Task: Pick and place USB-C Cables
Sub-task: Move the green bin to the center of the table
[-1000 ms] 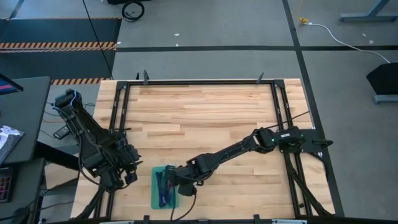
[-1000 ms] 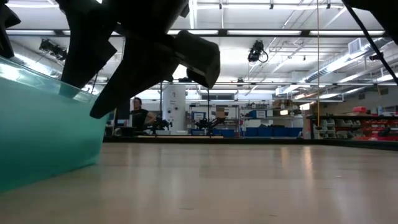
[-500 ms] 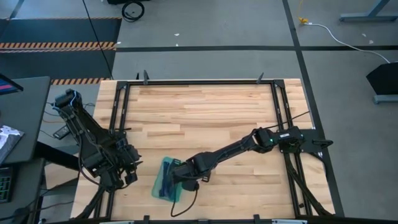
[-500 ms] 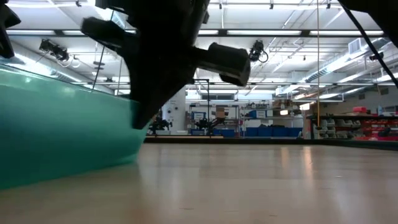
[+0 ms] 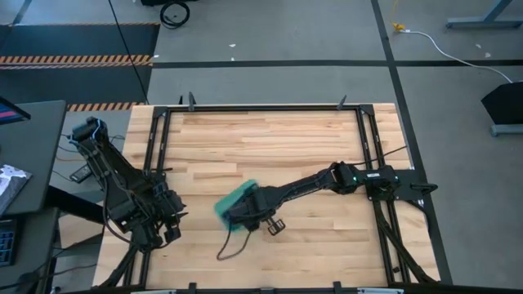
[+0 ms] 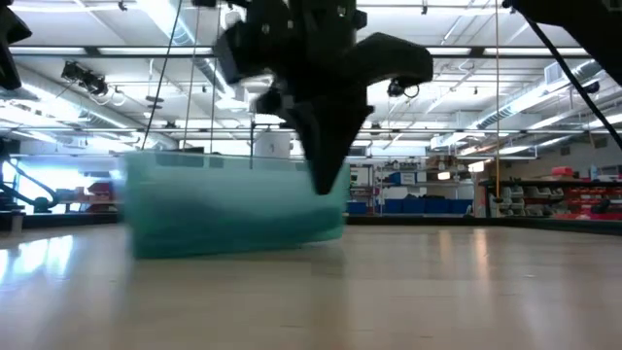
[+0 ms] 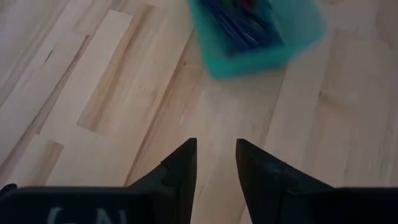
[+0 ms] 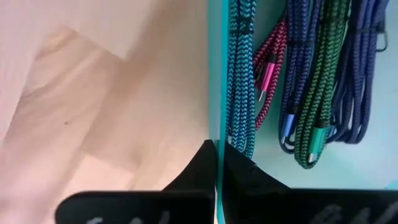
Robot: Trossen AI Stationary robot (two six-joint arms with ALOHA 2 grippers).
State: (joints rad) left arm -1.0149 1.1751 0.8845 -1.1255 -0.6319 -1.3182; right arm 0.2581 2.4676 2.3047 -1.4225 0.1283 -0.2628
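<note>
A teal tray (image 5: pixel 234 202) sits left of the table's middle and shows blurred in the low view (image 6: pixel 233 206). Inside it lie the USB-C cables side by side: teal (image 8: pixel 240 74), maroon (image 8: pixel 268 59), dark green (image 8: pixel 323 81) and blue-purple (image 8: pixel 359 68). My right gripper (image 8: pixel 217 150) is shut on the tray. My left gripper (image 7: pixel 215 155) waits open at the table's near left (image 5: pixel 159 220); its wrist view looks toward the tray (image 7: pixel 255 34). My right gripper pinches one long side wall of the tray (image 8: pixel 216 93) between its two fingers, one finger (image 8: pixel 198 168) outside the tray and one (image 8: pixel 241 171) inside, beside the teal cable. The fingers come from above, pointing down (image 6: pixel 326 146). Whether the tray's bottom is clear of the table, I cannot tell.
A black frame (image 5: pixel 261 108) runs around the wooden tabletop. A dark wire (image 5: pixel 233 245) trails from my right arm toward the near edge. Bare wood (image 5: pixel 270 147) lies across the far half of the table.
My right gripper has shut on the tray's wall and gone from the near edge toward the table's middle. The tray has come along with it, away from the near edge, and has turned from lengthwise to slanting.
</note>
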